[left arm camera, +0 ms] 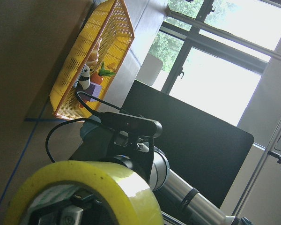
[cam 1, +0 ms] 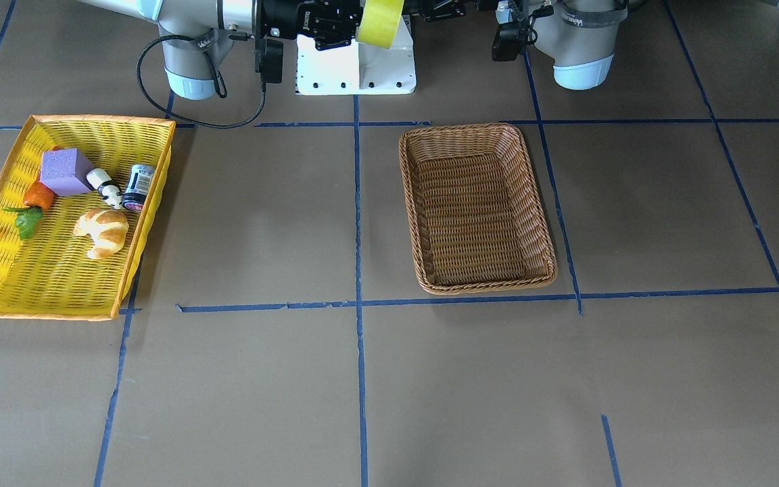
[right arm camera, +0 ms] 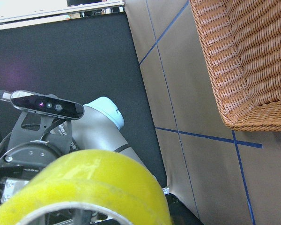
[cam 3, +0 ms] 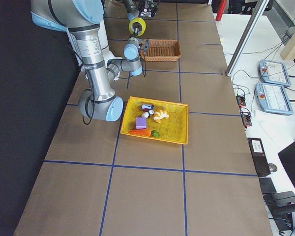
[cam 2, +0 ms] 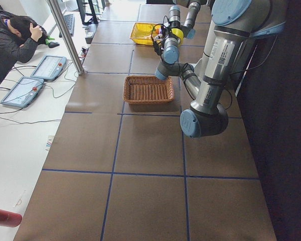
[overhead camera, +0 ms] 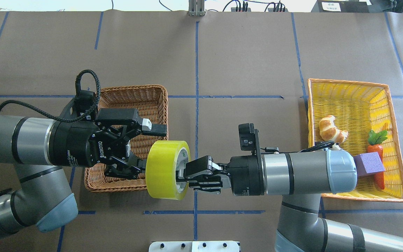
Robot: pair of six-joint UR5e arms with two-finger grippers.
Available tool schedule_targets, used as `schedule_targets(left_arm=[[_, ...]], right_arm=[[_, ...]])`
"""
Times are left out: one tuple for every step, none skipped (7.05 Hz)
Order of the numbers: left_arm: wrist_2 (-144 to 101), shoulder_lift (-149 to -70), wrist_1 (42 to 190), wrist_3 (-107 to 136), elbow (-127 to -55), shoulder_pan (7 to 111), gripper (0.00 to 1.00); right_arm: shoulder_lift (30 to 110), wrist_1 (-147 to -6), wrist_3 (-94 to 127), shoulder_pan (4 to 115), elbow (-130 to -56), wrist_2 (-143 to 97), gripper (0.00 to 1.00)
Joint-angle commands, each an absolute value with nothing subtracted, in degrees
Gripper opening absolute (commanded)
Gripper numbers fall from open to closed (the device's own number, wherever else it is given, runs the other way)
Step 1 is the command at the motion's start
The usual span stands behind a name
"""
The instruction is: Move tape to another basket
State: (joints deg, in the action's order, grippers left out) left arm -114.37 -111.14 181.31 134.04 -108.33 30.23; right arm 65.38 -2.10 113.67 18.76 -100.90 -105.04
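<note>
The yellow-green tape roll point(overhead camera: 164, 169) hangs in the air between my two grippers, near the brown wicker basket's point(overhead camera: 135, 88) right side. My right gripper point(overhead camera: 184, 173) is shut on the roll's wall, with one finger inside the white-grey core. My left gripper point(overhead camera: 152, 145) is open, its fingers reaching along the roll's other side from over the basket. The tape also shows at the top of the front view point(cam 1: 379, 20), and at the bottom of the left wrist view point(left arm camera: 103, 187) and the right wrist view point(right arm camera: 93, 178). The wicker basket point(cam 1: 477, 128) is empty.
The yellow basket point(overhead camera: 345, 82) on my right holds a croissant point(overhead camera: 331, 128), a carrot point(overhead camera: 376, 154), a purple block point(overhead camera: 368, 164), a small black-and-white toy point(cam 1: 104, 186) and a dark jar point(cam 1: 139, 188). Blue tape lines cross the brown table.
</note>
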Motion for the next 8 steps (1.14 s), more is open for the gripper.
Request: schedule_targets(left_arm=[[-114.3, -111.2, 181.2, 134.0, -108.4, 29.6, 1.00], [-114.3, -111.2, 181.2, 134.0, -108.3, 29.6, 1.00], [-114.3, -111.2, 181.2, 134.0, -108.4, 29.6, 0.92], [-114.3, -111.2, 181.2, 134.2, -108.5, 29.5, 0.50], [-114.3, -111.1, 181.2, 134.3, -108.5, 29.5, 0.19], [-114.4, -111.1, 181.2, 134.4, -109.0, 29.5, 0.07], [-114.7, -110.4, 181.2, 134.4, -109.2, 29.5, 0.02], [-114.9, -110.2, 181.2, 136.1, -109.4, 29.4, 0.00]], right_arm=[[64.7, -3.6, 113.6, 18.6, -100.9, -104.9, 0.03], [64.7, -3.6, 113.6, 18.3, -100.8, -104.9, 0.04], [64.7, -3.5, 113.6, 18.3, -100.9, -104.9, 0.09], [64.7, -3.0, 113.5, 18.3, -100.9, -104.9, 0.43], [64.7, -3.2, 113.5, 18.3, -100.9, -104.9, 0.99], [64.7, -2.9, 113.5, 18.2, -101.0, -104.9, 0.99], [64.7, -2.6, 113.5, 18.2, -101.1, -104.9, 0.99], [64.7, -2.5, 113.5, 18.2, -101.1, -104.9, 0.99]])
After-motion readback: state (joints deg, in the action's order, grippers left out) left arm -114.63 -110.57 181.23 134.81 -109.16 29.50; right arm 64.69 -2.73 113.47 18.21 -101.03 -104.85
